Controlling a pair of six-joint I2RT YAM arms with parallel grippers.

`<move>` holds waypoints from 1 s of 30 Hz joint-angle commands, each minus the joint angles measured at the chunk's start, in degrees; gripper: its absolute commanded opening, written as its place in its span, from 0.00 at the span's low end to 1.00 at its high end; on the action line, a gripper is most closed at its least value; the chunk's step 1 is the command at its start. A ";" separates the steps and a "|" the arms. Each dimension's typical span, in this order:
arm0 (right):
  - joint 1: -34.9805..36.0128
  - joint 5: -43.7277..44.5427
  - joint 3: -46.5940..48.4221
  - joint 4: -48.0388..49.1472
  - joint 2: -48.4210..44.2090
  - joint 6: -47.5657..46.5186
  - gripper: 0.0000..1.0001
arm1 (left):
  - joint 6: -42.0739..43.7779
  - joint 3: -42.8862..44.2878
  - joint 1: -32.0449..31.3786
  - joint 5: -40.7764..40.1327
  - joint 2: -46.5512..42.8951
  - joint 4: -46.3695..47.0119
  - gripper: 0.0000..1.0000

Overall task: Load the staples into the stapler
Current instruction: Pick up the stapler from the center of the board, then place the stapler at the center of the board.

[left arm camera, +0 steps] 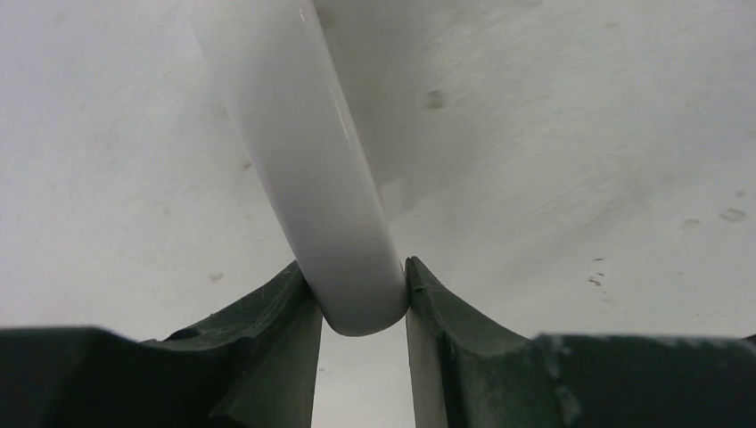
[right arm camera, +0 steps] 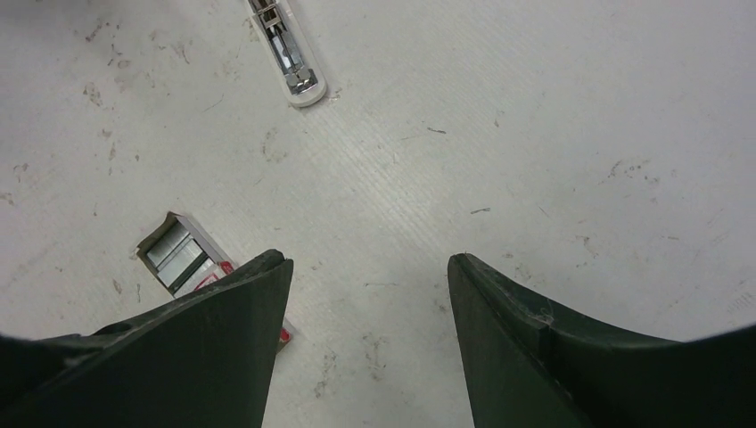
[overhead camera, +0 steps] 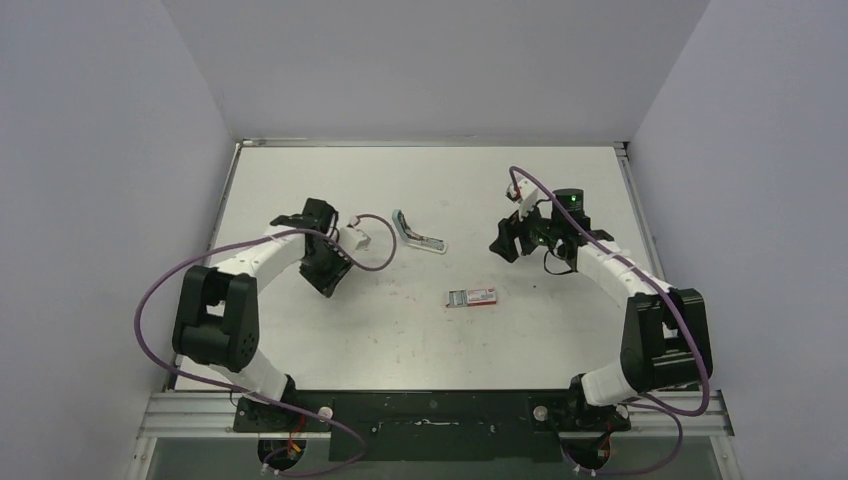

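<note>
Staples [right arm camera: 176,252] in open box [right arm camera: 214,267] just beside left finger of right gripper [right arm camera: 370,260], stapler [right arm camera: 290,53] farther ahead. Right gripper spread wide, empty. Left gripper [left arm camera: 358,278] nearly closed, pinching white rounded bar [left arm camera: 303,152].

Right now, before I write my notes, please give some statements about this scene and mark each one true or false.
1. The right end effector is open and holds nothing. True.
2. The staples box is closed. False: its end is open, with grey staples showing.
3. The left end effector is empty. False: its fingers press a white rounded object.
4. The stapler lies farther from the arm bases than the staples box. True.
</note>
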 commanded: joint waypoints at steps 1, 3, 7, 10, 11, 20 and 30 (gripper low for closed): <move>-0.15 -2.42 -0.49 -2.54 -4.64 -4.78 0.65 | 9.27 -1.14 -12.09 5.24 -5.86 1.56 0.14; -0.43 -2.66 -0.56 -3.14 -5.41 -5.29 0.65 | 10.29 -0.45 -17.07 5.33 -5.78 2.03 0.15; -1.17 -2.97 -0.51 -4.69 -6.09 -5.75 0.65 | 11.15 4.84 -23.94 4.79 -0.88 0.37 0.22; -1.52 -2.90 -1.43 -5.19 -7.01 -6.03 0.66 | 11.02 8.22 -27.52 3.99 3.63 -0.74 0.28; -1.51 -2.81 -1.70 -5.49 -7.27 -6.13 0.66 | 11.14 8.96 -28.61 3.44 4.53 -0.81 0.32; 2.48 -1.66 -1.51 -6.35 -5.89 -8.33 0.68 | 11.40 9.91 -30.07 3.89 3.03 -0.92 0.65; 17.27 -0.82 7.66 -7.27 3.02 -15.51 0.81 | 8.06 -1.87 -12.60 17.61 -16.87 4.69 0.97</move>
